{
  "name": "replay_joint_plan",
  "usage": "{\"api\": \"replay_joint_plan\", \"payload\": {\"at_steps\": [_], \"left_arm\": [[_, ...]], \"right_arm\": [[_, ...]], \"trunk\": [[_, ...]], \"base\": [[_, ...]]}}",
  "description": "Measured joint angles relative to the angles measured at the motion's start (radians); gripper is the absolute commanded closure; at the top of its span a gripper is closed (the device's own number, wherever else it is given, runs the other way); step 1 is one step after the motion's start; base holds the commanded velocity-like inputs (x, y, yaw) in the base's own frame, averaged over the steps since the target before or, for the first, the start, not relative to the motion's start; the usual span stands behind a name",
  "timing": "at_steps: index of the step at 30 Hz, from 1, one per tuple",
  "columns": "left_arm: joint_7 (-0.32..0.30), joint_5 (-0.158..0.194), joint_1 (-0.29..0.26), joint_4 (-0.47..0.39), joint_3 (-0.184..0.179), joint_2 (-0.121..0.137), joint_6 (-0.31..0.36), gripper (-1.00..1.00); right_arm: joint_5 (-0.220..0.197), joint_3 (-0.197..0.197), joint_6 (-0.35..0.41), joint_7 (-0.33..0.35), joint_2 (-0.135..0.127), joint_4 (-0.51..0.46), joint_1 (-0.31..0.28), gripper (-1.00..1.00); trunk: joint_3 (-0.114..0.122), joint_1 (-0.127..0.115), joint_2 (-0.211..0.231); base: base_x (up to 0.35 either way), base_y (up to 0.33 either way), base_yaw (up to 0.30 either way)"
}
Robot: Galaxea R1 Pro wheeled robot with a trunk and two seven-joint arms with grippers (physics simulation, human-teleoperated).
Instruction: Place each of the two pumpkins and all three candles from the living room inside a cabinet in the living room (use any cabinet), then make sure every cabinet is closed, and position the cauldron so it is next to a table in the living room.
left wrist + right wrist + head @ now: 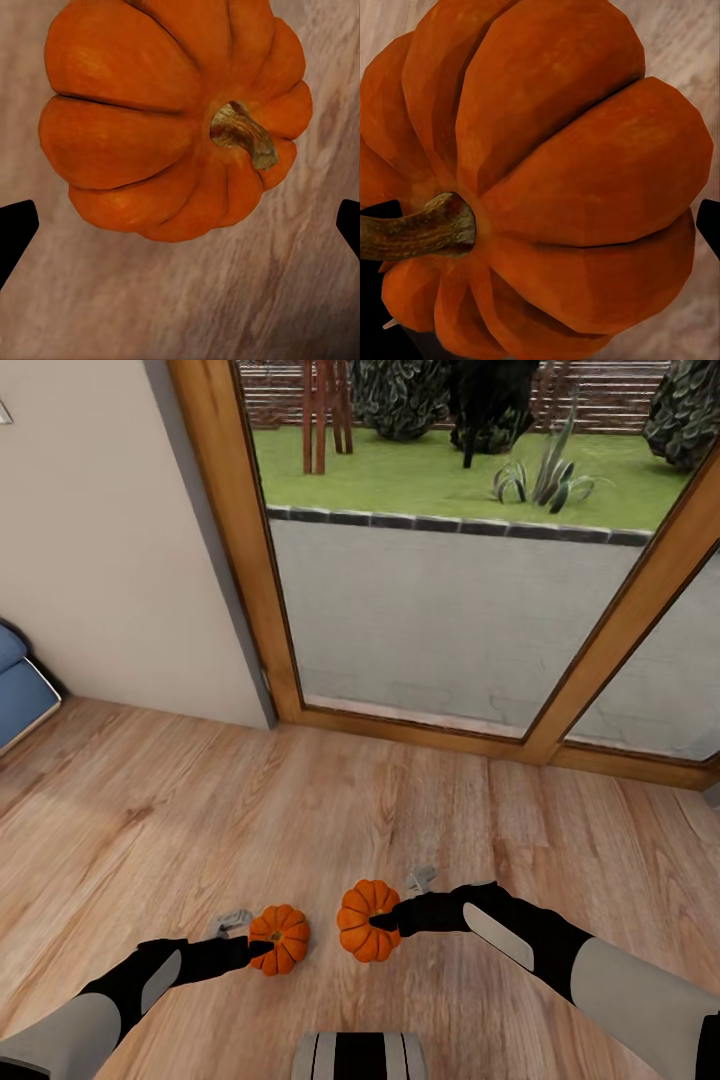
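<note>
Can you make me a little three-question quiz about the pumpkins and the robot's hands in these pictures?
1. How many pumpkins are there? Count the left pumpkin and the right pumpkin.
2. True or false: the pumpkins are over a wooden floor.
3. What is behind the glass door? A) a kitchen B) a green lawn C) a pool

Key
1. Two, one at the left hand and one at the right hand.
2. True.
3. B.

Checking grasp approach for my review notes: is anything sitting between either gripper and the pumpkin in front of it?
Nothing visible. The left gripper meets the left pumpkin directly, and the right gripper meets the right pumpkin. Around them is bare wooden floor.
</note>
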Motion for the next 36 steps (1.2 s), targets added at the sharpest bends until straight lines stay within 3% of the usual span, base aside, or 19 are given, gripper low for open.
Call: {"api": "replay_joint_plan", "payload": {"at_steps": [8, 24, 36], "left_arm": [[0.0, 0.0, 0.0, 0.002, 0.001, 0.0, -0.001, -1.0], [0.0, -0.002, 0.0, 0.003, -0.002, -0.004, -0.005, -1.0], [0.0, -0.003, 0.0, 0.003, -0.001, -0.005, -0.005, -1.0]], "right_arm": [[0.0, 0.0, 0.0, 0.0, -0.001, 0.0, 0.0, 1.0], [0.0, 0.0, 0.0, 0.0, -0.002, 0.0, 0.0, 1.0], [0.001, 0.001, 0.0, 0.0, -0.002, 0.0, 0.0, 1.0]], "trunk": [[0.0, 0.0, 0.0], [0.0, 0.0, 0.0], [-0.046, 0.006, -0.003]], "base": [[0.213, 0.0, 0.0], [0.009, 0.0, 0.0], [0.0, 0.0, 0.0]]}}
